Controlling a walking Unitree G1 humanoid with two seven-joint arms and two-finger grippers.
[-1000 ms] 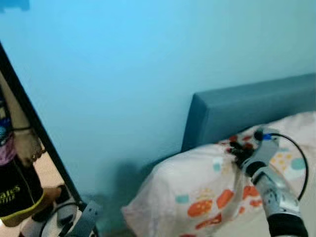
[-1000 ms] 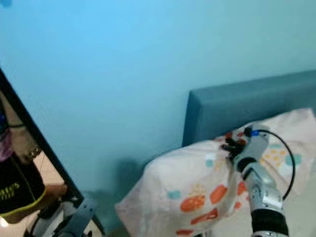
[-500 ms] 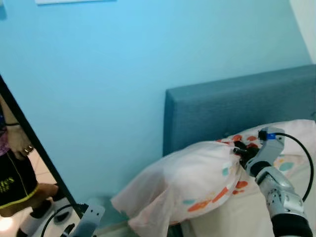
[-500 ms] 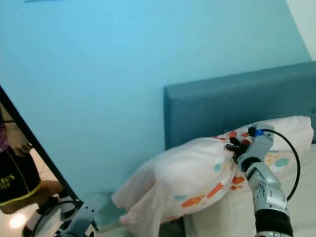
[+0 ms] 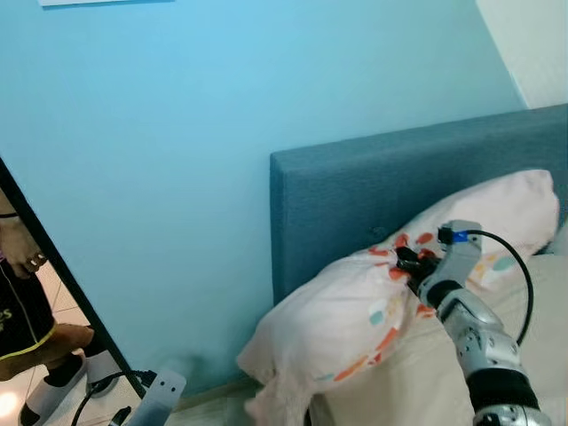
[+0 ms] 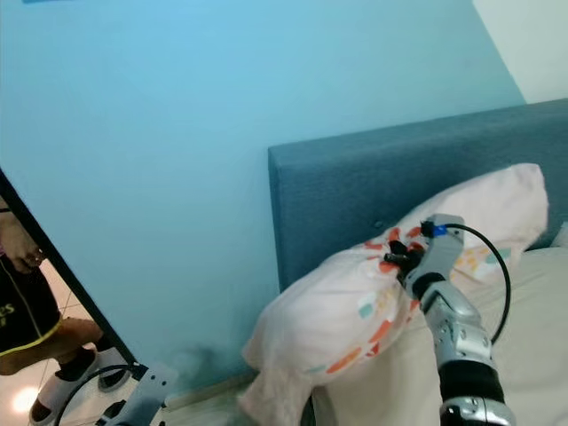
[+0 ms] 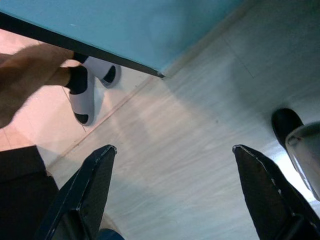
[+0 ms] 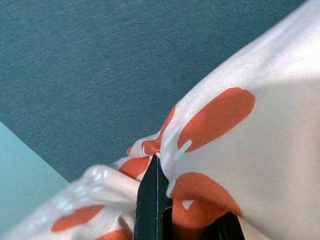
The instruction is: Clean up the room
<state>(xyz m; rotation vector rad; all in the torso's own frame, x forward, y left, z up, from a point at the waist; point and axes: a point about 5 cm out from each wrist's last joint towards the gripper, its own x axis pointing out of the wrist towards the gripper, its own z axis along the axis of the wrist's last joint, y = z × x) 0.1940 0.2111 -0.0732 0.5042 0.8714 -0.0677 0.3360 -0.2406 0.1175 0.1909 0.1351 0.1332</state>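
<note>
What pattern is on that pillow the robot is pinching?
The pillow is pale cream with orange blobs and small teal marks, clearest in the right wrist view.

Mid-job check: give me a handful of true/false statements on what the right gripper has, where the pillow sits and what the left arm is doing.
1. The right gripper is pinched shut on the pillow. True.
2. The pillow lies flat on the floor. False: it is on the bed, up against the blue headboard.
3. The left gripper is closed on a slipper. False: its fingers are apart, hanging over bare floor.
4. A person stands at the robot's left. True.
5. The pillow is plain white. False: it is pale with orange and teal patches.
</note>
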